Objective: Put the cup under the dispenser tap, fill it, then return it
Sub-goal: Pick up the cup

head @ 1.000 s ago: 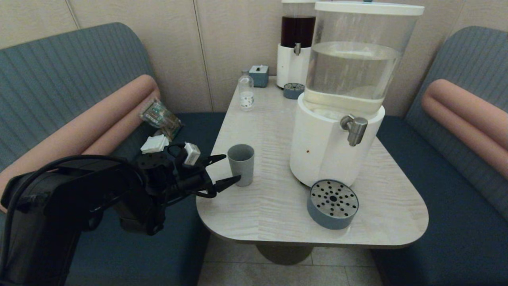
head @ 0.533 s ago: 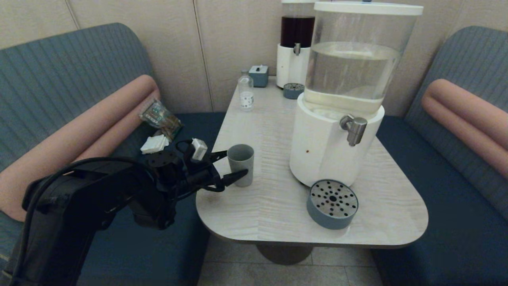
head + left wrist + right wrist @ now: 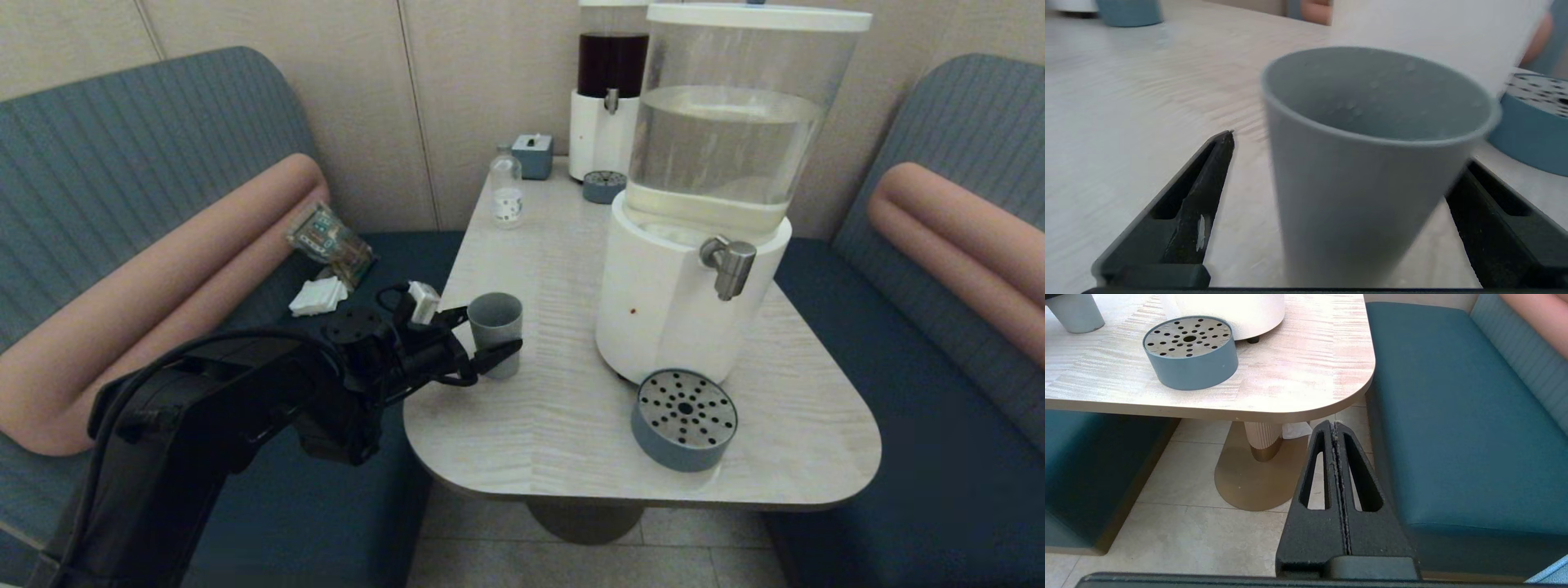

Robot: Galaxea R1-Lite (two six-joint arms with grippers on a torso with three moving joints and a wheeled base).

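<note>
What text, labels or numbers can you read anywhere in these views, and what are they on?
None can be read.
Small clear bottle: white label with print, too small to read.
Packet on the bench seat: printed pattern, too small to read.
Cup, between the open fingers of the left gripper: plain, no markings.
Large dispenser, dark-liquid dispenser and drip tray: no lettering visible.

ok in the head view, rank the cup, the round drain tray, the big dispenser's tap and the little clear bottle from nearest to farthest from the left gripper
1. cup, between the open left gripper fingers.
2. drain tray, near table edge, right of the cup. The tap looks almost as near.
3. dispenser tap, on the white base.
4. clear bottle, far side of the table.
</note>
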